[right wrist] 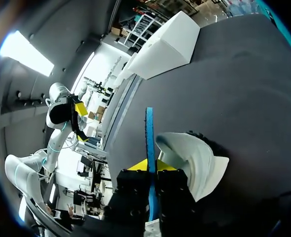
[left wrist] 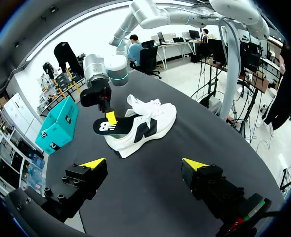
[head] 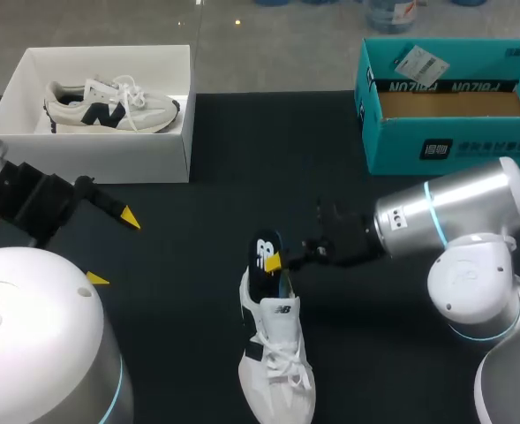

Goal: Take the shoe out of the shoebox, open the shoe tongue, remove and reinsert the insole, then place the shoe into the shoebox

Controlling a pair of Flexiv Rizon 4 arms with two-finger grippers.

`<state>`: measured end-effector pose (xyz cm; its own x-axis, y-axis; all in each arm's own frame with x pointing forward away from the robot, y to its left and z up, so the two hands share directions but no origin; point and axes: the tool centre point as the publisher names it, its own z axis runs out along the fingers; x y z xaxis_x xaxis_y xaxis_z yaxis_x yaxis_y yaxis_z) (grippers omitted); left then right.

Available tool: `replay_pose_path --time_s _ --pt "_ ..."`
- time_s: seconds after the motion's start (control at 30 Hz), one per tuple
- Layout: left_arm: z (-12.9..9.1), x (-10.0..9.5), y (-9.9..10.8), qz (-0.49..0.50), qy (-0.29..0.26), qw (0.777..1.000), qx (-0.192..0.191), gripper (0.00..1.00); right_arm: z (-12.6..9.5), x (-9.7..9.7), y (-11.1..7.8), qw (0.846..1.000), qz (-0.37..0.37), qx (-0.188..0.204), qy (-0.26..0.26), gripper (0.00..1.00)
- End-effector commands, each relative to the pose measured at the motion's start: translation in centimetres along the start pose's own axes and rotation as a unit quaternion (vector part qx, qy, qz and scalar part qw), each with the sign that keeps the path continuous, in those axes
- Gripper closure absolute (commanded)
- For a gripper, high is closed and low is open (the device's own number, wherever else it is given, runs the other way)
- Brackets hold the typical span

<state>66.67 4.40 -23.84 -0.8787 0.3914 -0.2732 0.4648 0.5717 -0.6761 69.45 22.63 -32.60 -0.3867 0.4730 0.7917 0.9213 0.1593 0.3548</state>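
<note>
Head view: a white sneaker lies on the black tabletop in the near middle, toe towards the robot and heel away, laces up. A black insole sticks out of the heel opening. The right hand reaches in from the right and meets the insole at its outer end. Only one yellow tip shows here, so the grip cannot be confirmed from this view.

Right wrist view: the insole is seen edge-on as a thin blue strip. It runs straight between the two fingers, with a yellow tip pressed to each face. The right hand is closed on the insole. The sneaker sits just beside the fingers, its heel opening facing them.

Left wrist view: the left hand is open, its fingers wide apart with nothing between them. It is well short of the sneaker. This view also shows the insole's printed upper face, lifted clear of the heel.

Head view also shows the left hand at the left, near the white shoebox. That box holds a second sneaker, cream with a dark side mark. A teal shoebox stands at the far right, with bare cardboard inside.
</note>
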Motion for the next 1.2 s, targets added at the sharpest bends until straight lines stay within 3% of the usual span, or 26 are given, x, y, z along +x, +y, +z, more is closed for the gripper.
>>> replay_pose_path --time_s 0.03,0.4,0.6,0.63,0.67,0.7,0.8,1.2 --pt "0.0 0.0 0.1 0.0 0.002 1.0 -0.001 0.0 1.0 0.0 -1.3 1.0 0.007 -0.003 0.007 1.0" --pt "0.0 0.0 0.1 0.0 0.002 1.0 -0.001 0.0 2.8 -0.4 -4.6 0.999 0.038 -0.009 0.027 1.0" --pt "0.0 0.0 0.1 0.0 0.002 1.0 -0.001 0.0 2.9 -0.5 -5.0 0.999 0.045 -0.009 0.03 1.0" --pt "0.0 0.0 0.1 0.0 0.002 1.0 -0.001 0.0 2.7 -0.4 -4.8 0.999 0.044 -0.01 0.029 0.96" --pt "0.0 0.0 0.1 0.0 0.002 1.0 -0.001 0.0 2.5 -0.4 -4.7 0.999 0.043 -0.011 0.028 0.78" --pt "0.0 0.0 0.1 0.0 0.002 1.0 -0.001 0.0 2.4 -0.3 -4.4 0.999 0.04 -0.012 0.026 0.7" --pt "0.0 0.0 0.1 0.0 0.002 1.0 -0.001 0.0 1.9 0.0 -3.6 0.999 0.031 -0.013 0.021 0.53" --pt "0.0 0.0 0.1 0.0 0.002 1.0 -0.001 0.0 1.0 0.0 -1.5 1.0 0.013 -0.01 0.01 0.52"
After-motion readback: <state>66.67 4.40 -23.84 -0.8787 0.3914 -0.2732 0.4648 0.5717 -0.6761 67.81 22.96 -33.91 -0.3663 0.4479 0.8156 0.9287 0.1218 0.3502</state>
